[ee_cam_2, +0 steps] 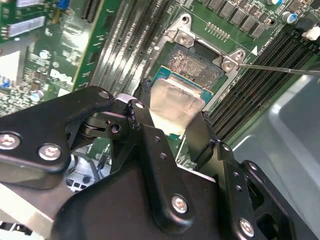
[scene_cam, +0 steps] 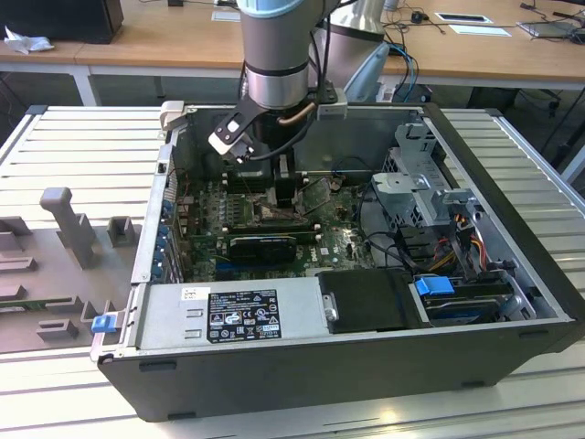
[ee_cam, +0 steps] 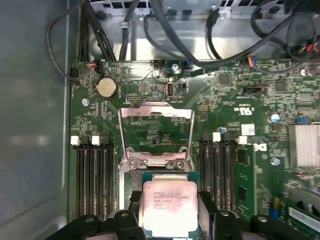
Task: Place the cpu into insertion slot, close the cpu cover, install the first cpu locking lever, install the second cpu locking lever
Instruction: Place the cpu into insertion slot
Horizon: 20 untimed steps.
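My gripper (ee_cam: 169, 215) is shut on the cpu (ee_cam: 167, 205), a silvery square chip pinched by its edges between two black fingers (ee_cam: 131, 207). In the second wrist view the cpu (ee_cam_2: 177, 97) hangs tilted just above the insertion slot (ee_cam_2: 192, 62), whose brownish contact field shows beyond the chip's edge. The cpu cover (ee_cam: 156, 111), a thin metal frame with a large window, stands flipped open on the far side of the slot. A thin metal lever (ee_cam_2: 280, 69) sticks out beside the socket. In the exterior view the gripper (scene_cam: 285, 187) reaches down into the open computer case.
Black memory slots (ee_cam: 92, 180) run along both sides of the socket. A long black graphics card (scene_cam: 263, 245) lies closer to the power supply (scene_cam: 228, 315). A drive cage (scene_cam: 430, 197) and cables fill the exterior view's right. The case walls (scene_cam: 151, 229) enclose the board.
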Each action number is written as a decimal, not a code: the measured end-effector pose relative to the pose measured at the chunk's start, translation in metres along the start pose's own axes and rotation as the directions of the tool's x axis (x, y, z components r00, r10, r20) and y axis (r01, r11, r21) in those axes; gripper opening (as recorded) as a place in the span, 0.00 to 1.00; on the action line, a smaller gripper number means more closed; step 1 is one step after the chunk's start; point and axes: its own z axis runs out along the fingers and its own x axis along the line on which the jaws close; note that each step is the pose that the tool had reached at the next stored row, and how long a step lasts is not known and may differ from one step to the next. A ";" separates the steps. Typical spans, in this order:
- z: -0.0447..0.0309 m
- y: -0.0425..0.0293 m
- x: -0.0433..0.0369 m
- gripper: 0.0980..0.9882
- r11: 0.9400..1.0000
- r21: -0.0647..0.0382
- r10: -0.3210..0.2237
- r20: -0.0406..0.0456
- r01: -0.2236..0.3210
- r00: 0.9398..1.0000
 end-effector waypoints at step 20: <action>0.0303 -0.0103 0.0065 0.49 1.000 0.000 0.000 0.000 0.000 1.000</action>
